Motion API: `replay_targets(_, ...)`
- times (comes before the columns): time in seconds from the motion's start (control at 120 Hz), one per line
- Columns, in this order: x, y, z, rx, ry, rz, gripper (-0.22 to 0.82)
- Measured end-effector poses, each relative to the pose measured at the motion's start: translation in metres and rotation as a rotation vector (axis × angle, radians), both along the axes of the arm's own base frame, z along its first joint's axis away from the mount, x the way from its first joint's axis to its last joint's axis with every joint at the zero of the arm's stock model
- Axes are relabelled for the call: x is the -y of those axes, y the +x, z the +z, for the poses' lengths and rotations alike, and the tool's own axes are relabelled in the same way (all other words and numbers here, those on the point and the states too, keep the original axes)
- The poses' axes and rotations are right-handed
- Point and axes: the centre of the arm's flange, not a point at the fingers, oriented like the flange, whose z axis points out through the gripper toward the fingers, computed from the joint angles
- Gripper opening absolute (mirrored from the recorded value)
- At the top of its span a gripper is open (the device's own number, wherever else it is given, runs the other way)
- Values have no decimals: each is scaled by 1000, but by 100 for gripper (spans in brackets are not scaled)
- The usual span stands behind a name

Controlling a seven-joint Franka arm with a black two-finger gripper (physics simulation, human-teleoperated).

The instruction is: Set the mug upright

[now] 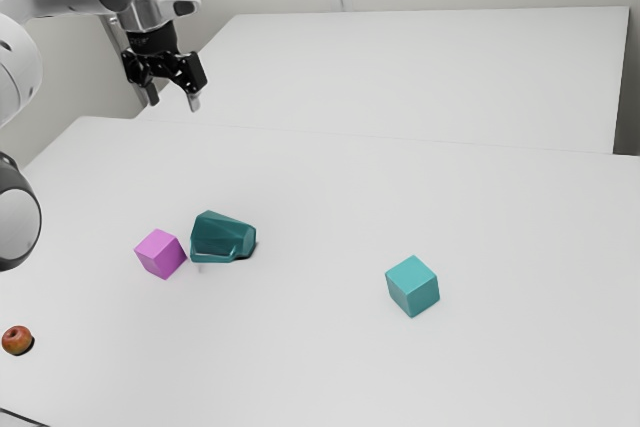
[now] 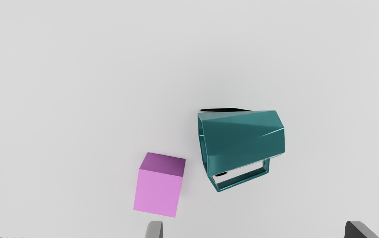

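My gripper (image 1: 174,102) is high above the table at the exterior view's upper left, well clear of everything below. In the wrist view the gripper (image 2: 254,229) stands open, its fingertips wide apart with nothing between them. A dark teal mug (image 1: 222,236) lies on its side on the table. Seen from the hand, the mug (image 2: 242,142) has its mouth facing the side where the pink cube is, and its handle sticks out sideways along the tabletop.
Close to the mug's mouth sits a pink cube (image 1: 161,254), (image 2: 158,191) without touching it. A turquoise cube (image 1: 412,286) rests farther toward the exterior view's right. A red-brown apple (image 1: 17,340) lies at the exterior view's lower left, on the white table (image 1: 300,367).
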Motion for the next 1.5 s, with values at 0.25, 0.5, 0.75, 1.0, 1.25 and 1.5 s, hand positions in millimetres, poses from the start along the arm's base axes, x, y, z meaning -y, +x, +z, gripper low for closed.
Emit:
replay_targets(0.25, -4, -8, -2, -6, -10, 20, 60)
replay_targets(0.5, -4, -30, -64, -51, -81, 35, 60)
replay_targets(0.75, -12, -60, -132, -30, -136, 50, 60)
replay_targets(1.0, -28, -72, -171, 56, -189, 64, 60)
replay_targets(1.25, -45, -66, -197, 131, -244, 67, 60)
replay_targets(1.5, -47, -67, -220, 165, -327, 71, 60)
